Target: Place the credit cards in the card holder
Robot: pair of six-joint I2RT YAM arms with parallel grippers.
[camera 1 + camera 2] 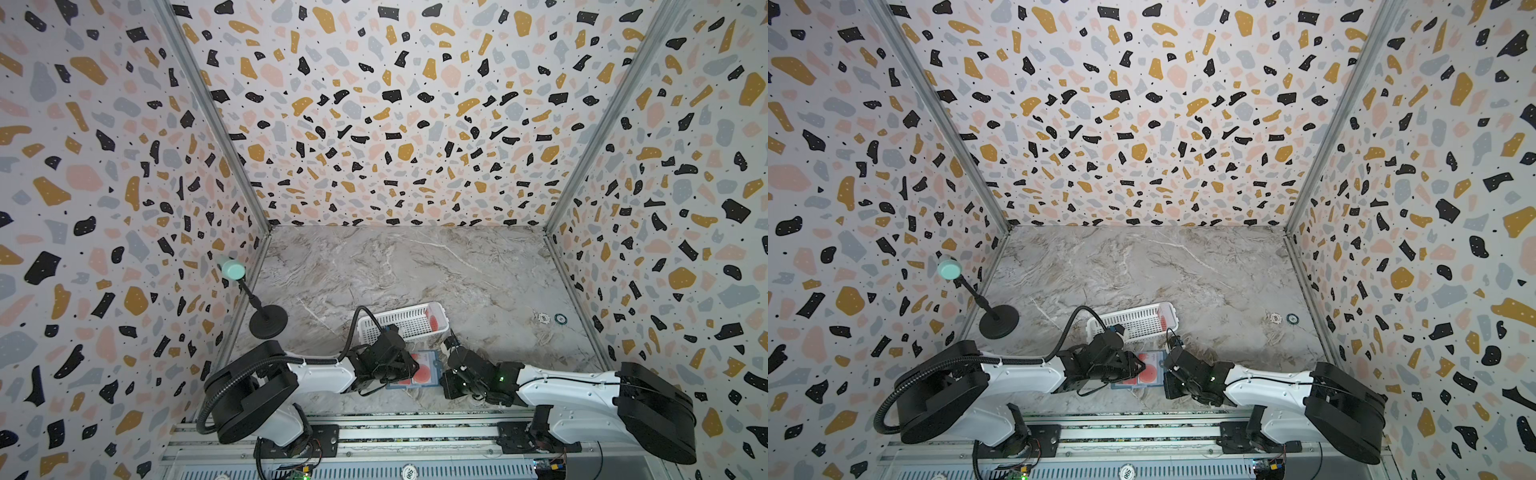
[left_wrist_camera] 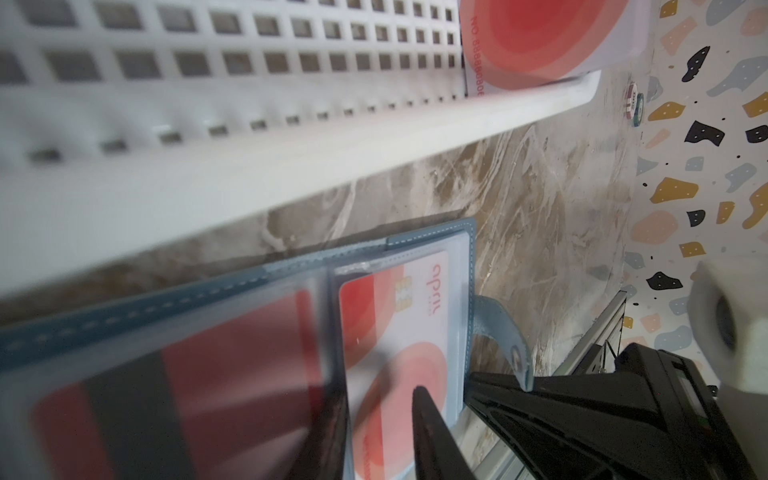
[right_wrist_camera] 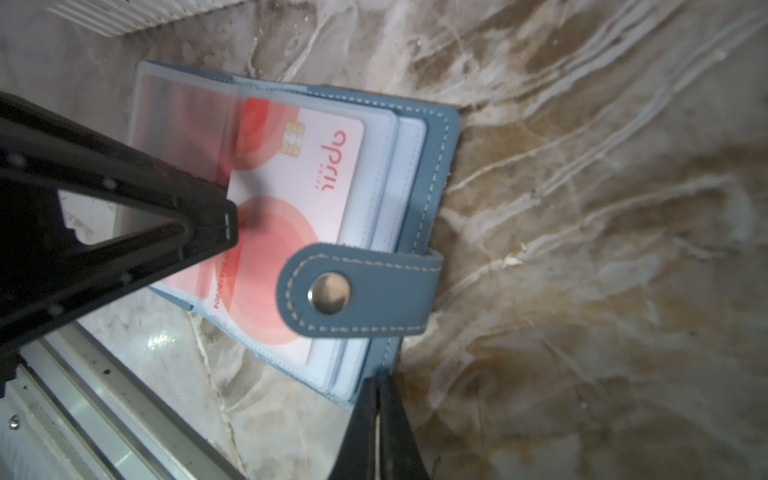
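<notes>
At the front edge of the marble table [image 1: 415, 266], between the two arms, the card holder [image 3: 432, 174] lies open and flat, its snap tab [image 3: 361, 291] undone.

Finding: a red-backed card [image 2: 232, 374] sits in a clear pocket on one page. A pale card [image 3: 299, 183] with the red circle lies on the facing page, seemingly only part-way into its sleeve.

Left gripper [image 2: 376, 395]: jaws a little apart, gripping nothing that I can see, one fingertip [image 3: 216, 228] down on the pale card.

Right gripper [image 3: 376, 415]: closed, tips at the holder's near corner, apparently steadying it.

Outstanding: another card [image 1: 434, 321] leans in the white basket [image 1: 395, 320] behind. Task judged roughly mid-way.
</notes>
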